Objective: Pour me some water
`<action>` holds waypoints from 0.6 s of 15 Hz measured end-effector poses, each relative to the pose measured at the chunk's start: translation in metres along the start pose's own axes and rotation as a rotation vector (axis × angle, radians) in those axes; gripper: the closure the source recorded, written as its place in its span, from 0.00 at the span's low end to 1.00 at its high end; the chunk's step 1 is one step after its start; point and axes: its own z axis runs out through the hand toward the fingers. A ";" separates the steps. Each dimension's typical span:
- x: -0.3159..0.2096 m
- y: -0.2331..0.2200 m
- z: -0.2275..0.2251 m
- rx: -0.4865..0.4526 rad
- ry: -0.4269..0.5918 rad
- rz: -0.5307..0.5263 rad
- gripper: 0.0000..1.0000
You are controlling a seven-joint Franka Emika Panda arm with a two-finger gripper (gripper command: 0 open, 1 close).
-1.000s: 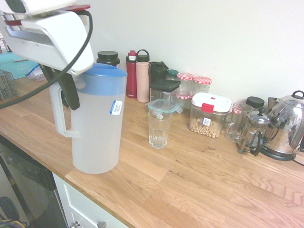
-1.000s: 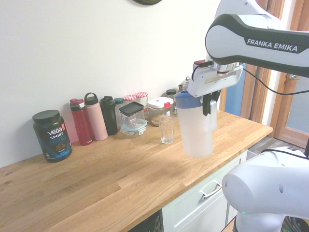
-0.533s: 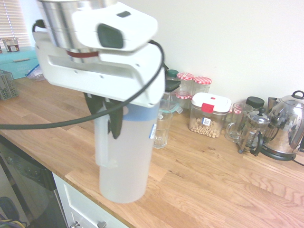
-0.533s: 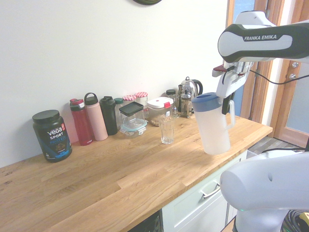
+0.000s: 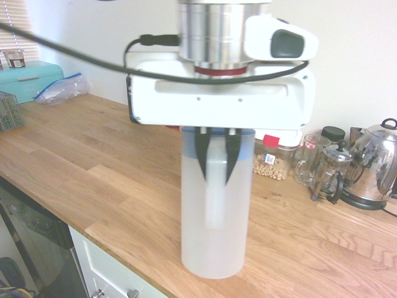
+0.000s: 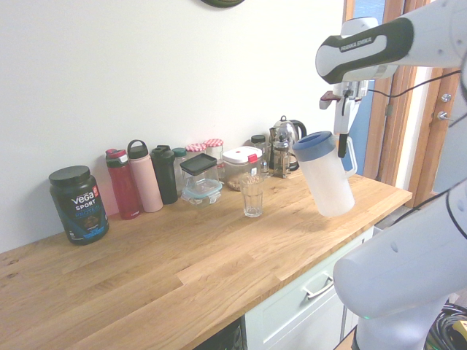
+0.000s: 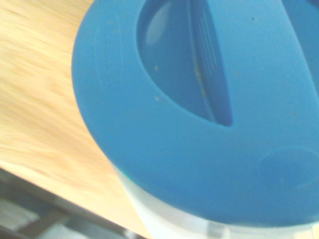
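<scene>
The claw is closed on the handle of the jug. The second exterior view shows the jug tilted, its base off the surface, near the right corner; the first exterior view looks at it handle-on, so its lean hardly reads. Only the second exterior view shows the glass, upright between the jug and the tub. The wrist view shows mostly the blue lid, with the surface's edge beyond. Water cannot be made out through the frosted wall.

frosted-white jug, blue lid on, side handle, tilted above wooden counter
</scene>
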 end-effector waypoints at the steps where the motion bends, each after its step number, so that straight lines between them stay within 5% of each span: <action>1: 0.016 0.001 0.005 -0.017 -0.021 -0.014 1.00; 9: 0.087 -0.079 0.015 -0.104 -0.071 -0.163 1.00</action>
